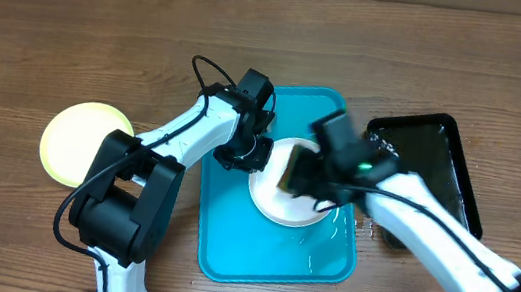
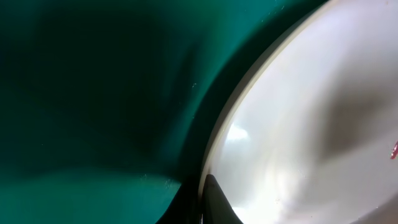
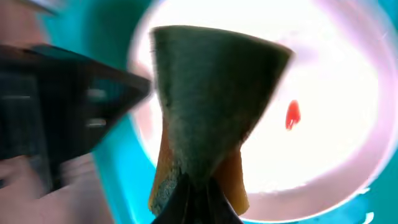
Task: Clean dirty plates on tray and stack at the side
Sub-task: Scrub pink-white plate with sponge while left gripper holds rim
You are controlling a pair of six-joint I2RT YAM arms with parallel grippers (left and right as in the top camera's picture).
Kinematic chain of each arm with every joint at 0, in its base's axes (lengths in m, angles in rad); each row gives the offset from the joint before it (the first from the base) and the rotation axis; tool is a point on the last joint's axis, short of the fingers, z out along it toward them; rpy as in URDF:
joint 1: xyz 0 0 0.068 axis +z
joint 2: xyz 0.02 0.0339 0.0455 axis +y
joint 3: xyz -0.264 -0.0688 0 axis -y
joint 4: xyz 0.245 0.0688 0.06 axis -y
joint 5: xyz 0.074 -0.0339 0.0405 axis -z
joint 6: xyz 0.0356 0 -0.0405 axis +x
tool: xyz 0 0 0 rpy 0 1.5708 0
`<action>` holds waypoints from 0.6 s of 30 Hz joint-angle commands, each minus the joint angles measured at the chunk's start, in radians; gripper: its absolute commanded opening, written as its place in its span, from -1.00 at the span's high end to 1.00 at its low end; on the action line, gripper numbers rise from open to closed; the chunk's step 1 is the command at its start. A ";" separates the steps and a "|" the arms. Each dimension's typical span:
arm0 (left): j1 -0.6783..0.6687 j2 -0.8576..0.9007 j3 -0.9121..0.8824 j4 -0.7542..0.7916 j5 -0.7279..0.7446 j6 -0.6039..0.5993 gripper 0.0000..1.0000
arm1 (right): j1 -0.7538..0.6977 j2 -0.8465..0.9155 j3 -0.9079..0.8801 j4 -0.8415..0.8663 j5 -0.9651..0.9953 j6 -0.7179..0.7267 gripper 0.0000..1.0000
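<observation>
Tray [image 1: 228, 238]: middle of the table [image 1: 55, 18], toward its near edge.
Smaller tray [image 1: 442, 150]: just right of the tray's far half.
Plate in the tray [image 1: 278, 207]: on the tray floor, right of centre.
Plate on the table [image 1: 74, 142]: well left of the tray.
Sponge [image 3: 211, 106]: over the plate in the tray, pinched in the right gripper [image 1: 299, 176].
Speck [image 3: 292, 116]: on that plate, beside the sponge.
Left gripper [image 1: 243, 152]: at that plate's left edge.

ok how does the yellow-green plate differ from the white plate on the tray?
The yellow-green plate lies on the table left of the tray; the white plate lies in it. The white plate shows a red speck; none shows on the yellow-green plate. The right gripper holds a sponge over the white plate, left gripper at its rim; no gripper nears the yellow-green plate. Both are round.
</observation>
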 commanded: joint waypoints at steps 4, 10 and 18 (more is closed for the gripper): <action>-0.006 -0.013 -0.015 -0.004 -0.006 0.007 0.91 | 0.023 0.148 -0.013 -0.012 0.129 0.238 0.92; -0.006 -0.013 -0.015 -0.004 -0.011 0.000 0.92 | -0.078 0.204 -0.013 -0.113 0.162 0.238 0.92; -0.005 -0.013 -0.015 -0.005 -0.059 -0.019 0.92 | -0.198 0.199 -0.012 -0.280 0.292 0.217 0.92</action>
